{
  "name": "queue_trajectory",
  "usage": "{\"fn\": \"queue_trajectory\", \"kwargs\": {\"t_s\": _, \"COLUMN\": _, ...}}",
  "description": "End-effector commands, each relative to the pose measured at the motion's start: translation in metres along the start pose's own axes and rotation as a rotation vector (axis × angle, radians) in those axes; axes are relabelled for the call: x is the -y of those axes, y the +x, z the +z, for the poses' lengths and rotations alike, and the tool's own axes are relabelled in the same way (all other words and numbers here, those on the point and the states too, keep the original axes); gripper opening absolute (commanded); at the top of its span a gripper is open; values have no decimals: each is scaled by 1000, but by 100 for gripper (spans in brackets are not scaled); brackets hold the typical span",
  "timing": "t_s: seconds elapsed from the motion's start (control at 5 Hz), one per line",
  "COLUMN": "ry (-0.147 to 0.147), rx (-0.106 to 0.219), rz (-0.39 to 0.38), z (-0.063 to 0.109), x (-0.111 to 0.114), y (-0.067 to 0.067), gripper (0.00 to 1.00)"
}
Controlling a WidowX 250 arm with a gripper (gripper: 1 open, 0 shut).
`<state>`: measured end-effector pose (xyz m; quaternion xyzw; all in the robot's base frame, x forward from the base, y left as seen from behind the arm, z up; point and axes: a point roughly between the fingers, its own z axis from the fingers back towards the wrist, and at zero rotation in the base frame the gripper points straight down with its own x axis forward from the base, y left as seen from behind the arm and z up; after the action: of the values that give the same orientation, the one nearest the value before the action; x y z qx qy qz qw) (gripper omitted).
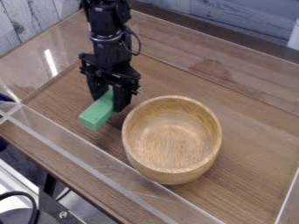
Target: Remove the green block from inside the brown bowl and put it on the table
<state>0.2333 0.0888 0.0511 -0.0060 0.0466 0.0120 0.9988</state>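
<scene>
Table [233, 79]: green block [98, 113] between fingers [96, 87]

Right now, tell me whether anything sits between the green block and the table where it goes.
Nothing visible does. The green block, in the hand, is tilted just left of the brown bowl, with bare table beneath it.
</scene>
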Motion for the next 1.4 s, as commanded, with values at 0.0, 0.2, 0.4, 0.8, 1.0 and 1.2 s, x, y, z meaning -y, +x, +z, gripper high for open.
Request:
{"fn": "queue_trajectory", "kwargs": {"t_s": 0.0, "ry": 24, "rx": 78, "rz": 6, "z": 19, "x": -5, "y": 10, "gripper": 0}}
{"fn": "queue_trajectory", "kwargs": {"t_s": 0.2, "ry": 22, "rx": 75, "rz": 8, "z": 18, "x": -6, "y": 9, "gripper": 0}}
{"fn": "queue_trajectory", "kwargs": {"t_s": 0.4, "ry": 21, "rx": 72, "rz": 10, "z": 16, "x": -7, "y": 8, "gripper": 0}}
{"fn": "queue_trajectory", "kwargs": {"t_s": 0.8, "ry": 18, "rx": 66, "rz": 14, "z": 13, "x": -8, "y": 7, "gripper": 0}}
{"fn": "queue_trajectory", "kwargs": {"t_s": 1.0, "ry": 17, "rx": 63, "rz": 15, "z": 11, "x": -9, "y": 6, "gripper": 0}}
{"fn": "queue_trajectory", "kwargs": {"t_s": 1.2, "ry": 17, "rx": 59, "rz": 16, "z": 9, "x": -10, "y": 5, "gripper": 0}}
